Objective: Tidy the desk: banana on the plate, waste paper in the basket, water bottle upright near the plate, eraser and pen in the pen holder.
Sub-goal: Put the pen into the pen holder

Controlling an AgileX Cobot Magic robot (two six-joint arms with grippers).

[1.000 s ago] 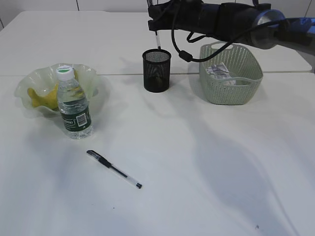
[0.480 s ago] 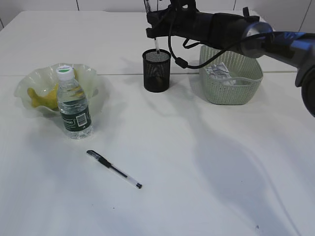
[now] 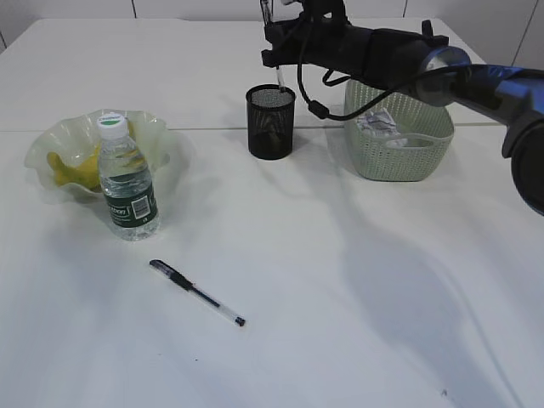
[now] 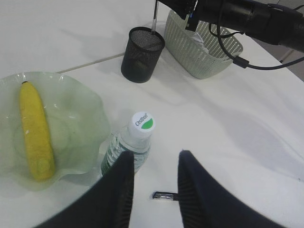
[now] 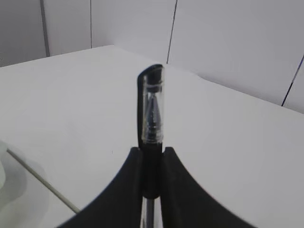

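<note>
Clamping a pen (image 5: 152,114), right gripper (image 3: 274,53) has shifted slightly right above the pen holder (image 3: 270,121).

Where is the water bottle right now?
The water bottle stands upright on the left of the exterior view, just in front of the plate, with a pen lying nearer the camera.

Inside the pen holder (image 3: 270,121), contents unreadable through mesh. Beside it, the held pen (image 5: 151,142) is cut off below; the basket (image 3: 399,127) hides most of the waste paper (image 3: 376,121).
</note>
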